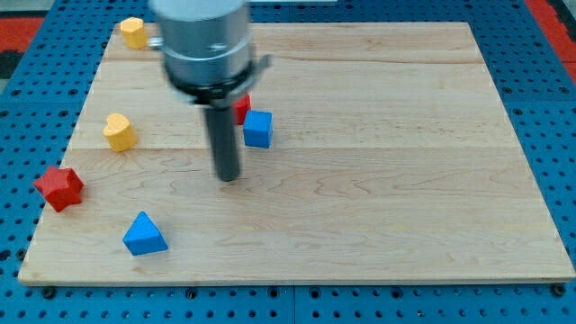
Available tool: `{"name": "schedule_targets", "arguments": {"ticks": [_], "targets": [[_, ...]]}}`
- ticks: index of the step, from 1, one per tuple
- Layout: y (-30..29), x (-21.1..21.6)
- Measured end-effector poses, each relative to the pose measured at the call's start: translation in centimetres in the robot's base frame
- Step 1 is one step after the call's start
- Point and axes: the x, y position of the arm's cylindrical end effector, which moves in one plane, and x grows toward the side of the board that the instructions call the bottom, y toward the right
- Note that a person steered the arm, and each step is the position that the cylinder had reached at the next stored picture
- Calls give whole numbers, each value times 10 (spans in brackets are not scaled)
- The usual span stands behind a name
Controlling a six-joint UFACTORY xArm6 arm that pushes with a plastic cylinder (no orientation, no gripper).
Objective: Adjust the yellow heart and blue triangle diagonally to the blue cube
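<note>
The yellow heart (119,131) lies at the view's left, mid height. The blue triangle (144,235) lies below it, near the board's bottom left. The blue cube (257,129) sits left of the board's centre, with a red block (242,107) touching its upper left, partly hidden by the arm. My tip (228,177) moves low over the board just below and left of the blue cube, right of the yellow heart and up and right of the blue triangle. It touches no block.
A red star-like block (59,187) lies at the board's left edge. A yellow block (133,32) sits at the top left corner. The wooden board (405,180) lies on a blue perforated table. The arm's grey body (202,45) hides part of the upper board.
</note>
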Motion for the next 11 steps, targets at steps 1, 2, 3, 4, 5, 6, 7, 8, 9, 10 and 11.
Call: {"name": "schedule_targets", "arguments": {"ticks": [1,2,3,4,5,6,7,8,9,10,11], "targets": [[-83,1],[-142,-27],[-181,-60],[-124,-74],[-53,-59],[17,-44],[30,-18],[42,7],[84,-4],[103,26],[86,74]]}}
